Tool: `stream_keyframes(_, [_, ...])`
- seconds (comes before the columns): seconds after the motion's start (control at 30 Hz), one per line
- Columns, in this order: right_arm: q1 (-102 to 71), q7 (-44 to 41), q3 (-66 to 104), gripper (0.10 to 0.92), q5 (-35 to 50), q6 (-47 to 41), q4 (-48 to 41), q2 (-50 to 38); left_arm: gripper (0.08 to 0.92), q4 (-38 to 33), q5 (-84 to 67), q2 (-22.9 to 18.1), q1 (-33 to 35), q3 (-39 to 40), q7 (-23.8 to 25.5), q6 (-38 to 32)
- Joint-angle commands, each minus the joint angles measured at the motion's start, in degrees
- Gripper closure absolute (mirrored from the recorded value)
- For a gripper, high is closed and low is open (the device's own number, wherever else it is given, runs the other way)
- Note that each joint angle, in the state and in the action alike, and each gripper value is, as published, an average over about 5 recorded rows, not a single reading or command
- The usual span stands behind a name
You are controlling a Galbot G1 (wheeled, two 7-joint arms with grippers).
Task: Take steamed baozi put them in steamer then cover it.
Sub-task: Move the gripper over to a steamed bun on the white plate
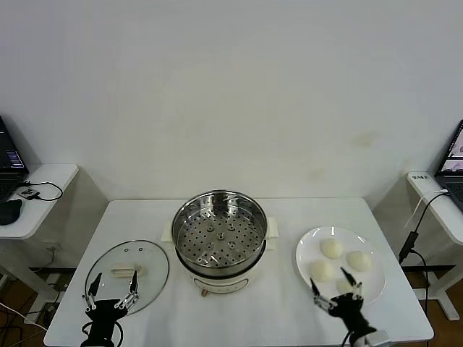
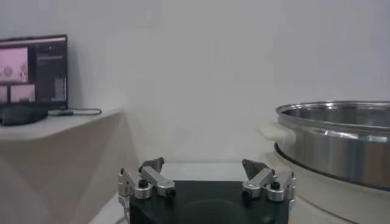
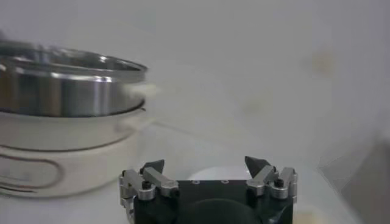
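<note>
Baozi (image 1: 331,249) come first: you can count three clearly on the white plate (image 1: 307,254) at the right of the table (image 1: 282,210), with a fourth seemingly tucked under your right gripper (image 1: 337,289), which hovers over the plate's near edge with its jaws spread and nothing between them. Your steamer (image 1: 219,235) stands in the middle of the table, its perforated tray bare, so no bun is loaded yet. The cover (image 1: 127,274) lies flat on the table to the steamer's left, handle up, and your left gripper (image 1: 111,295) waits at its near rim, jaws likewise apart and empty. For the pick, I would judge the bun nearest the right gripper the sensible start: centre the fingers either side of its widest part, lower until they straddle it, and close gently, since soft dough will probably dent or tear under a hard squeeze. Lift straight up before crossing, because the steamer's steel wall stands high above the plate. Leave the left arm where it is until the tray is filled.
</note>
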Motion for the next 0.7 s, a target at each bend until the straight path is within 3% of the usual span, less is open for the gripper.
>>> stream_keyframes(0.03, [4.53, 2.38, 3.39, 0.203, -8.09, -5.70, 0.68, -6.66, 0.177, -0.66, 1.79, 0.59, -0.06, -0.92, 0.58, 0.59])
stream_keyframes(0.17, [10.68, -5.64, 3.84, 0.203, -15.72, -7.93, -2.79, -14.36, 0.177, -0.74, 2.47, 0.48, -0.10, -1.14, 0.71, 0.08])
stream_keyframes(0.37, [19.84, -25.49, 0.43, 0.203, -24.31, -5.90, -11.32, -27.90, 0.177, -1.31, 2.89, 0.34, -0.20, -1.10, 1.02, 0.08])
stream_keyframes(0.53, [28.33, -35.47, -7.77, 0.202, -22.08, -3.38, -17.07, -38.03, 0.177, -1.05, 3.09, 0.23, -0.53, -0.84, 1.29, -0.01])
stream_keyframes(0.7, [43.15, -43.69, -22.98, 0.203, -13.27, -2.43, -21.84, -44.53, 0.177, -0.93, 3.10, 0.06, -0.57, -0.50, 1.72, -0.46])
